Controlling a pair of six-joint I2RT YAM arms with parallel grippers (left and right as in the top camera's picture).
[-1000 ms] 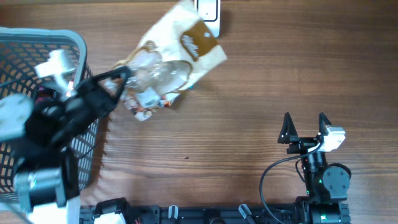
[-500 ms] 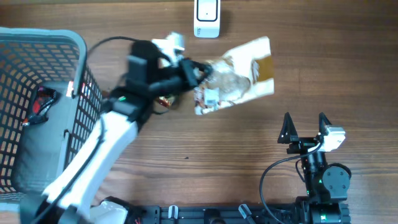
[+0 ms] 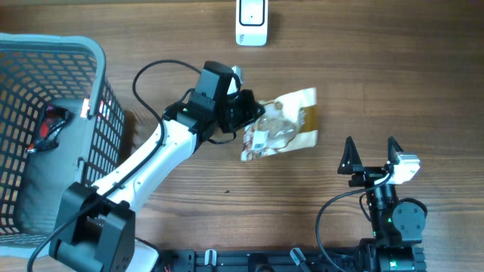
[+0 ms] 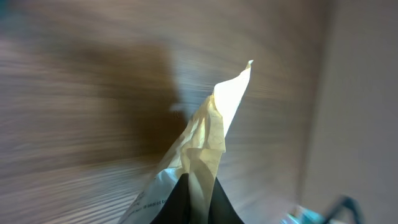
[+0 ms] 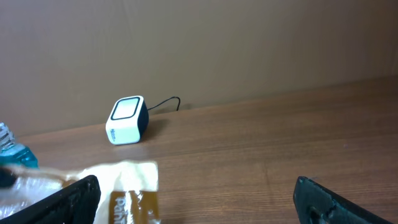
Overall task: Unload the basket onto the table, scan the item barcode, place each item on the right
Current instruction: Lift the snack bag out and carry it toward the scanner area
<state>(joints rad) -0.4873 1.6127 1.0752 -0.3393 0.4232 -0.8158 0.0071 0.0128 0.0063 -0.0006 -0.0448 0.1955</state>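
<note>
- A white scanner (image 3: pixel 251 23) sits at the far edge of the desk (image 3: pixel 378 68), and a grey mesh basket (image 3: pixel 45 41) stands at the far left.
- The snack bag (image 3: pixel 291 125) is over mid-desk, nearer than the scanner and apart from it.
- The left pincer (image 3: pixel 252 119) is pressed together on the bag's left end. Its arm reaches diagonally from the basket side.
- The right pincer (image 3: pixel 371 153) sits near right, jaws spread, holding nothing.
</note>
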